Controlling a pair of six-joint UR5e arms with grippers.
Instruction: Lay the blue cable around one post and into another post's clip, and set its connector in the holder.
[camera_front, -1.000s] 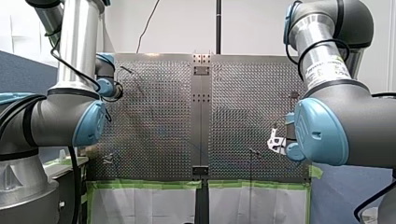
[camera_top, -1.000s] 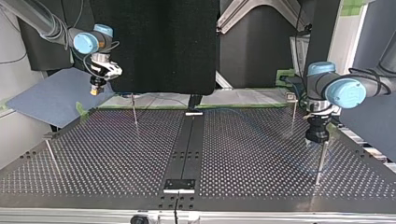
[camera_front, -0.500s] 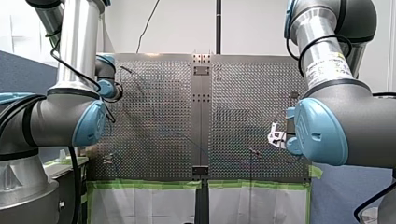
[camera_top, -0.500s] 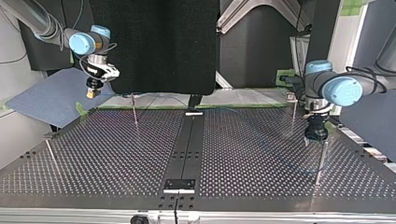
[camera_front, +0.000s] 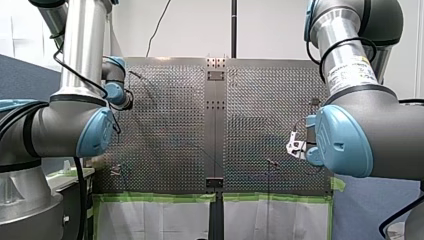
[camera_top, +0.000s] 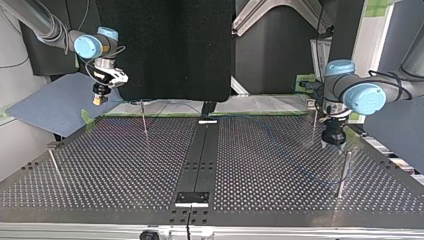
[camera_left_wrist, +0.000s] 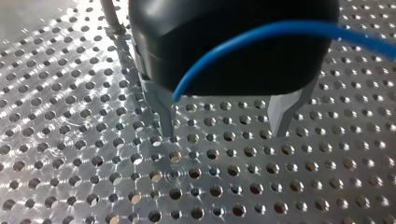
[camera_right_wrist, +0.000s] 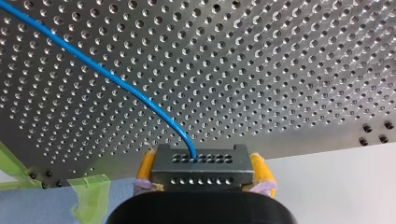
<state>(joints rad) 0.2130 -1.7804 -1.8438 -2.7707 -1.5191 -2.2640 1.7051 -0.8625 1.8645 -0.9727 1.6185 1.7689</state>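
My right gripper has yellow pads shut on a grey connector with rows of small holes. The blue cable runs from that connector out over the perforated table. In the top view my right gripper hangs above the table's far left corner. My left gripper stands open just above the plate, nothing between its metal fingers. The blue cable loops across its black body. In the top view my left gripper is beside a thin post at the right.
Thin posts stand at the top view's far left, near left and near right. A dark centre strip carries a black holder block at the near edge. Green tape marks the table's edge.
In the top view my left gripper has moved up and away from the near right post, towards the far one. My right gripper drifted slightly left with the connector, then stopped.
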